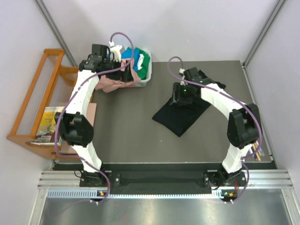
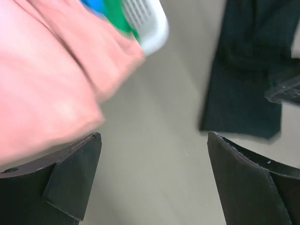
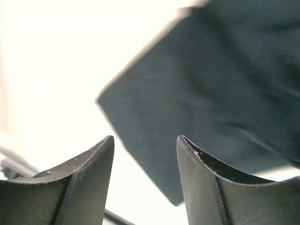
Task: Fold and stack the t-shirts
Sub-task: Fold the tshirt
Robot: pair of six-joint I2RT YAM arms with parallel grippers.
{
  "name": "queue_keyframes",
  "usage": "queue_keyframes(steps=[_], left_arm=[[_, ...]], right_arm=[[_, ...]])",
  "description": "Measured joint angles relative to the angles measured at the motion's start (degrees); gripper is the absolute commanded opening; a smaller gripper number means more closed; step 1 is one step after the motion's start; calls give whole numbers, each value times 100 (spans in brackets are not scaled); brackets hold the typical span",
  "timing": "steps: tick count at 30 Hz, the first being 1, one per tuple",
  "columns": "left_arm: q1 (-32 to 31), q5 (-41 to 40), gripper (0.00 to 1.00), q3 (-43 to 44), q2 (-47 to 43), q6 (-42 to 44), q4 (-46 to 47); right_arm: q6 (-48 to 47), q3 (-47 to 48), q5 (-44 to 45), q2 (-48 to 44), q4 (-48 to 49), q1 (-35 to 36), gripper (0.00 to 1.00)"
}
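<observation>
Black t-shirt beneath parted right jaws

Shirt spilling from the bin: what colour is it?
The shirt is salmon pink; left wrist view.

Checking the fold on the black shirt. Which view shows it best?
The top view: nearly the whole black shirt shows, the right arm covering its far part. The right wrist view gives only a blurred corner; the left wrist view, a blurred side piece.

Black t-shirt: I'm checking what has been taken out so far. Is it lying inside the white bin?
No, the black t-shirt lies flat on the grey table, well apart from the white bin at the far left.
</observation>
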Motion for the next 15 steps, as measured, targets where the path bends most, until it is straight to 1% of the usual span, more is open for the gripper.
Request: queue_keyframes(steps=[2,6,10,15], left_arm=[[-68,79,99,-662,-393,81,-20],[-297,232,99,-1460,-623,234,-118],[-330,234,99,-1751,-634,310,-214],[-293,232,99,-1834,-813,376,-225]], right_arm=[[70,142,-334,223,101,232,53],[205,428,-737,896,313,326,52],[258,651,-809,1547,396,234,50],[326,774,-942,1939,411,79,48]])
